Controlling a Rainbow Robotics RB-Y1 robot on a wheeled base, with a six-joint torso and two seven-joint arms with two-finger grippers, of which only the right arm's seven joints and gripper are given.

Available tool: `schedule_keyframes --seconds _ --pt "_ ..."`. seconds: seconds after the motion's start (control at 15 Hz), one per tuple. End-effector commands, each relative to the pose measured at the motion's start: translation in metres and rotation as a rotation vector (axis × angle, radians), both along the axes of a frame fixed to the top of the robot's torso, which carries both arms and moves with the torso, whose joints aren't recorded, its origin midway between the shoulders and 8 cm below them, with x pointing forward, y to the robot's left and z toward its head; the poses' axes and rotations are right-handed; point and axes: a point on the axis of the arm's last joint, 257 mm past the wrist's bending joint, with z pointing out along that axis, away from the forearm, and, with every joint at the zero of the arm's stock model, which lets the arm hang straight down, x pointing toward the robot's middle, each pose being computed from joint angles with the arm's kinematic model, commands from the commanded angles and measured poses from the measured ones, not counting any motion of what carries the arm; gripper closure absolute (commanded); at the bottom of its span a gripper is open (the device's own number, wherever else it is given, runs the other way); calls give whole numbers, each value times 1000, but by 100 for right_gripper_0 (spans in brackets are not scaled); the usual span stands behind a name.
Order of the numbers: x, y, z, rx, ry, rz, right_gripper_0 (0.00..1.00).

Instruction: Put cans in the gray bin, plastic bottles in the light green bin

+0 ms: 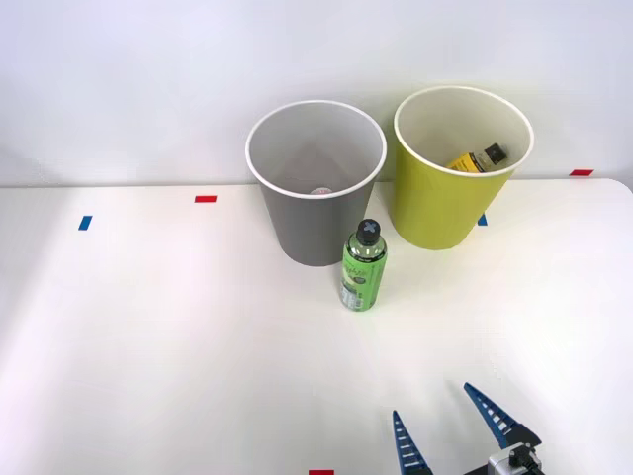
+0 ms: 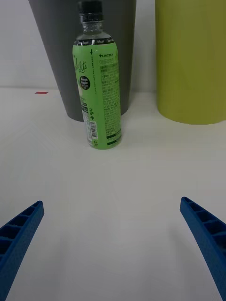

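We see the right claw (image 1: 447,435) low over the worktop's (image 1: 178,336) near edge, its 2 blue fingers spread wide with nothing between them. A green-labelled bottle (image 1: 363,266) stands upright just in front of the gray bin (image 1: 315,183). The light green bin (image 1: 457,168), beside it toward the far right corner, holds 1 yellow-labelled bottle (image 1: 477,159).

The green-labelled bottle (image 2: 98,89) reads "Lite", "Fresh Apple" and "LINCTEA"; smaller print unreadable.
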Motion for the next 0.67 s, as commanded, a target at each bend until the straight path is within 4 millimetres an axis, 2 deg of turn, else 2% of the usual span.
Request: schedule_keyframes --seconds 0.07,0.33,0.67 --pt "-2 2 1 29 4 -20 0" --pt "-6 7 2 80 9 -46 0" --pt "-9 1 -1 81 20 -61 0"
